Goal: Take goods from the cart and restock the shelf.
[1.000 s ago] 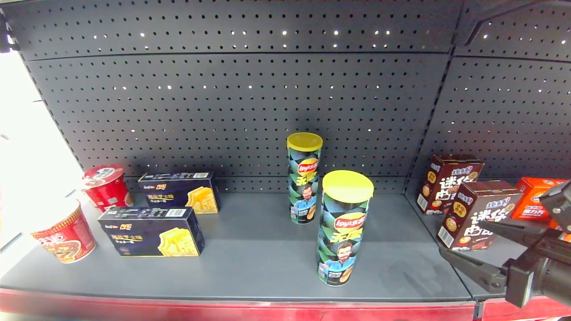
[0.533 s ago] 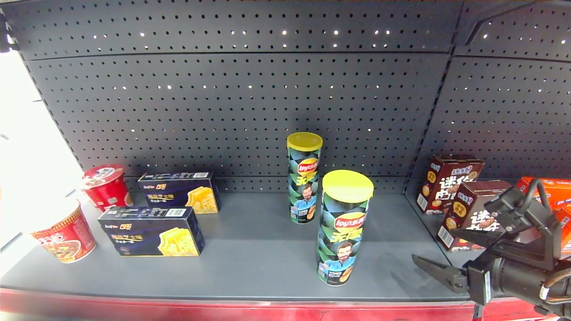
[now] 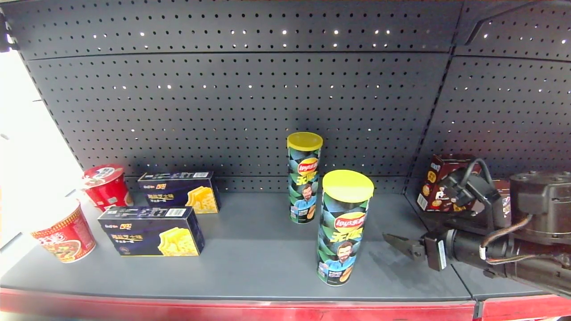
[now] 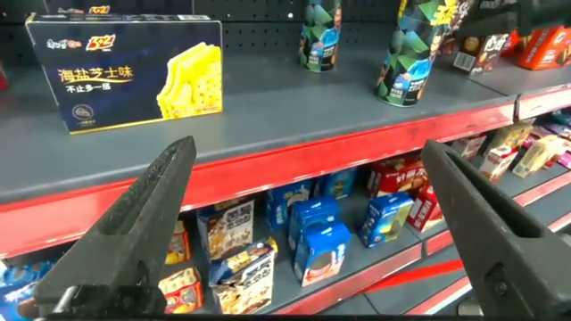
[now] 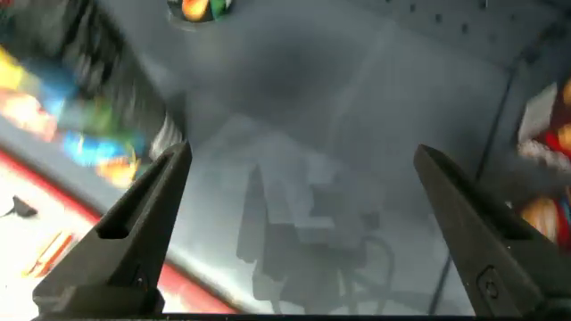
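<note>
So the right hand (image 5: 302, 156) hangs low over the right part of the grey shelf (image 3: 250, 263), its two fingers spread wide apart with nothing between them, just bare shelf underneath. In the head view it sits beside the front can (image 3: 344, 227), off to that can's right and not touching it, and the arm covers part of the brown boxes (image 3: 439, 183) standing at the back right. The front can is upright with a yellow lid, near the shelf's red front lip. The back can (image 3: 304, 177) has the same look and stands upright close to the pegboard wall (image 3: 232, 107), a bit to the left of the front one. Over on the left there are two dark blue cracker boxes (image 3: 151, 231), one behind the other, and two red noodle cups (image 3: 62, 232) further left, also one behind the other. The left hand (image 4: 308, 147) is in front of the shelf's front lip, fingers wide apart too and holding nothing. Its camera looks across at the nearer blue box and both cans, and also catches the lower shelves (image 4: 312, 241), packed with blue and red packs.
</note>
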